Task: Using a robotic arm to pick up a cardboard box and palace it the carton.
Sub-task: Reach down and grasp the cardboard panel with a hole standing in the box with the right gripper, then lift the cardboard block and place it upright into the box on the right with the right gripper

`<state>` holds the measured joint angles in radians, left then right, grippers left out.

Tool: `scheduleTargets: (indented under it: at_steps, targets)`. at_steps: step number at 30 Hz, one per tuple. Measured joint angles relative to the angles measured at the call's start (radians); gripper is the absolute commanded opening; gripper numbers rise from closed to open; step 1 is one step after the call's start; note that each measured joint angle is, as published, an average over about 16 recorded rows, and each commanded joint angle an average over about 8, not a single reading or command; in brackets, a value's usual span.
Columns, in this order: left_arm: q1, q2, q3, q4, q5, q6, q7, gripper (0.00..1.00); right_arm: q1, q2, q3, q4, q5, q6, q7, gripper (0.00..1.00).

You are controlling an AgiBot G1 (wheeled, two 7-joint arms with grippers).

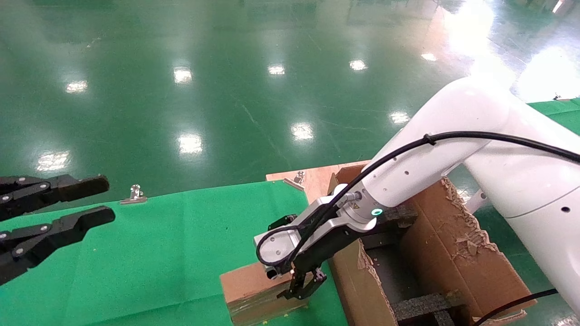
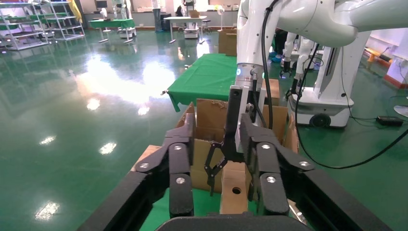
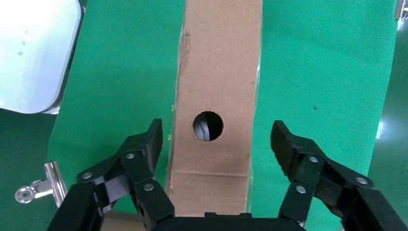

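Note:
The small brown cardboard box point(image 1: 253, 292) stands on the green cloth close beside the carton point(image 1: 453, 244). The white robotic arm point(image 1: 421, 154) reaches down over it, and my right gripper point(image 1: 304, 286) is open astride the box's near end. In the right wrist view the fingers point(image 3: 153, 140) flank the cardboard box point(image 3: 216, 72) with a small gap on each side, just below its round hole point(image 3: 208, 126). My left gripper point(image 1: 108, 199) hovers slightly open and empty at the far left. The left wrist view shows the box point(image 2: 235, 192) and the carton point(image 2: 211, 115) ahead.
Black foam inserts point(image 1: 426, 304) lie inside the ragged-flapped carton. Metal clips point(image 1: 132, 194) point(image 1: 297, 177) hold the green cloth point(image 1: 158, 253) at the table's far edge. A bare wooden board point(image 1: 317, 181) shows beside the carton. Shiny green floor lies beyond.

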<state>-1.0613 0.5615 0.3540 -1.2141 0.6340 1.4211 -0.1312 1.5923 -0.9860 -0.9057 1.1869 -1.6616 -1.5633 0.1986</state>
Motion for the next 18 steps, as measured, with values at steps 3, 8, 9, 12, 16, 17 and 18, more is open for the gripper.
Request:
scheduleTargets:
  at_steps: [3, 8, 9, 12, 16, 17, 18]
  targets:
    - [0.000, 0.000, 0.000, 0.000, 0.000, 0.000, 0.000, 1.00, -0.001, 0.000, 0.001, 0.000, 0.001, 0.000, 0.000, 0.00]
    - [0.000, 0.000, 0.000, 0.000, 0.000, 0.000, 0.000, 1.00, -0.003, 0.001, 0.003, 0.000, 0.001, 0.000, 0.000, 0.00]
    - [0.000, 0.000, 0.000, 0.000, 0.000, 0.000, 0.000, 1.00, -0.003, 0.001, 0.003, 0.000, 0.001, 0.000, 0.000, 0.00]
    - [0.000, 0.000, 0.000, 0.000, 0.000, 0.000, 0.000, 1.00, -0.003, 0.001, 0.004, 0.000, 0.001, 0.000, 0.000, 0.00]
    - [0.000, 0.000, 0.000, 0.000, 0.000, 0.000, 0.000, 1.00, -0.003, 0.002, 0.005, 0.000, 0.002, 0.001, 0.000, 0.00]
    - [0.000, 0.000, 0.000, 0.000, 0.000, 0.000, 0.000, 1.00, -0.003, 0.003, 0.006, 0.000, 0.003, 0.002, 0.000, 0.00]
    - [0.000, 0.000, 0.000, 0.000, 0.000, 0.000, 0.000, 1.00, -0.001, 0.004, 0.006, -0.001, 0.004, 0.002, 0.000, 0.00]
